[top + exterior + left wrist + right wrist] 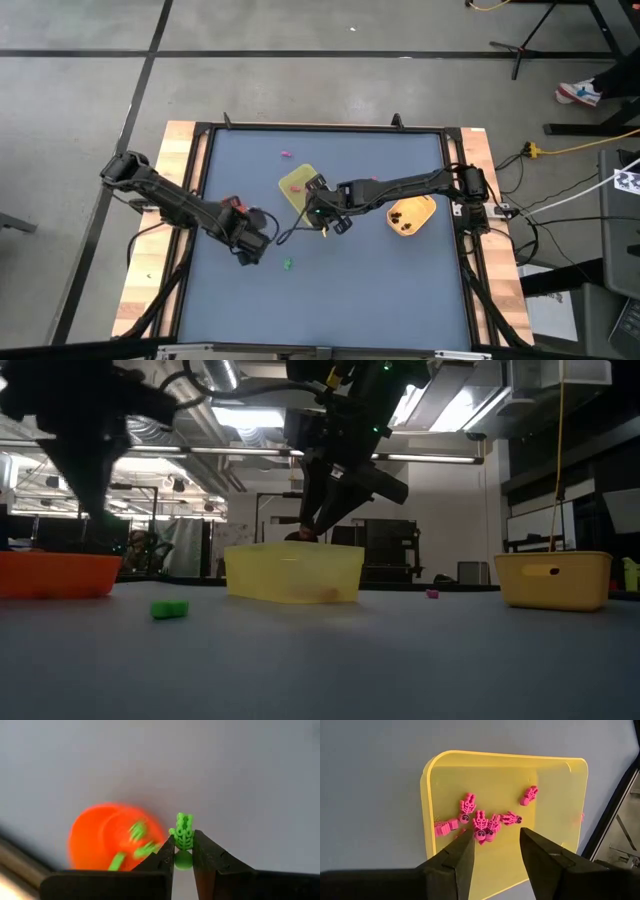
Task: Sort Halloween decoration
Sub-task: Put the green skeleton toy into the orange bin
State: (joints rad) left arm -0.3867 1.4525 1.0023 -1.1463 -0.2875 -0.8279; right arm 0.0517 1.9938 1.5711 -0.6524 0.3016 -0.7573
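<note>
Green skeleton trinket (183, 834) pinched between the left gripper (183, 851) fingers, held above the blue-grey table (380, 280), with an orange bowl (107, 836) holding more green trinkets just beside it. Right gripper (496, 851) hangs over the yellow tray (560, 820), jaws spread with nothing between them; a cluster of pink skeleton trinkets (481, 822) lies in the tray. One green trinket (288, 264) sits loose on the table near the left gripper, one pink trinket (285, 154) beyond the tray. Yellow basket (412, 216) stands to the right. No readable writing anywhere.
</note>
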